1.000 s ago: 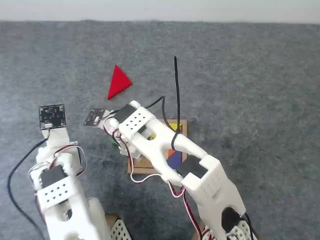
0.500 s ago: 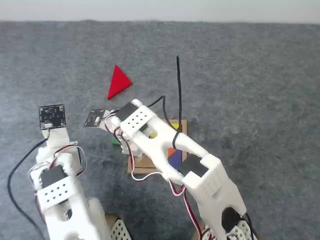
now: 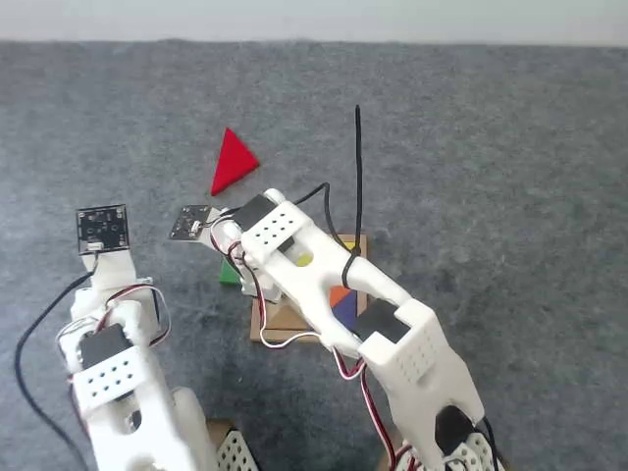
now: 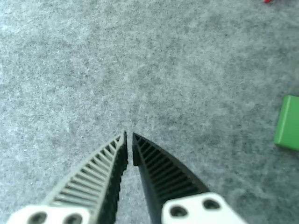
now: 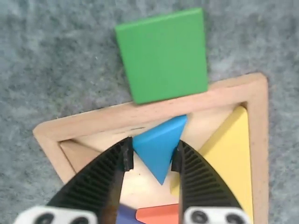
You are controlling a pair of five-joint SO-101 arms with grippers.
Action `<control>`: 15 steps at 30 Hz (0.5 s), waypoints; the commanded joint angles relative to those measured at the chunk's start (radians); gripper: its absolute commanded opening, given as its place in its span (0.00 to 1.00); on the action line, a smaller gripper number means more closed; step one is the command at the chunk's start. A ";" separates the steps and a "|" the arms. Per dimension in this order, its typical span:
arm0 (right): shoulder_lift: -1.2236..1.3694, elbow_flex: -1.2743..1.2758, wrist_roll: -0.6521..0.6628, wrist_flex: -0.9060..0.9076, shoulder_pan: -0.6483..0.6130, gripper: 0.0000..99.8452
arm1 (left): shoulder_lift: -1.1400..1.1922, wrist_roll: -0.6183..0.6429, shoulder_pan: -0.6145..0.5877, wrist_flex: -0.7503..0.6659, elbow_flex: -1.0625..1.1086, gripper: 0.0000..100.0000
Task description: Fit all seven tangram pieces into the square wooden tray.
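A small blue triangle is pinched between the two dark fingers of the right gripper, over the bare floor of the square wooden tray, close to one rim. The fingers are parted only by the piece's width and press its two sides. A yellow triangle lies in the tray just beside it. A green square lies outside, touching the rim.

To seat the piece well, its edges probably need lining up with the yellow triangle, then lowering flat before release.

A red triangle lies well apart on the grey carpet. The left gripper hangs over bare carpet, fingers closed on nothing.
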 commanded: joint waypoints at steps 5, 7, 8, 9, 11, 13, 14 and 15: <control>-0.064 0.005 0.005 -0.008 0.001 0.10 | -0.025 0.003 -0.002 -0.017 -0.050 0.02; -0.097 0.003 -0.012 0.019 0.001 0.10 | -0.025 0.003 -0.002 -0.017 -0.050 0.02; -0.114 0.003 -0.034 0.028 0.001 0.10 | -0.025 0.003 -0.002 -0.017 -0.050 0.02; -0.128 0.000 -0.063 0.038 0.001 0.10 | -0.025 0.003 -0.002 -0.017 -0.050 0.02; -0.154 0.000 -0.132 0.056 0.005 0.10 | -0.025 0.003 -0.002 -0.017 -0.050 0.02; -0.176 -0.002 -0.187 0.070 0.012 0.10 | -0.025 0.003 -0.002 -0.017 -0.050 0.02; -0.186 -0.002 -0.218 0.076 0.021 0.10 | -0.025 0.003 -0.002 -0.017 -0.050 0.02; -0.196 -0.002 -0.253 0.084 0.033 0.10 | -0.025 0.003 -0.002 -0.017 -0.050 0.02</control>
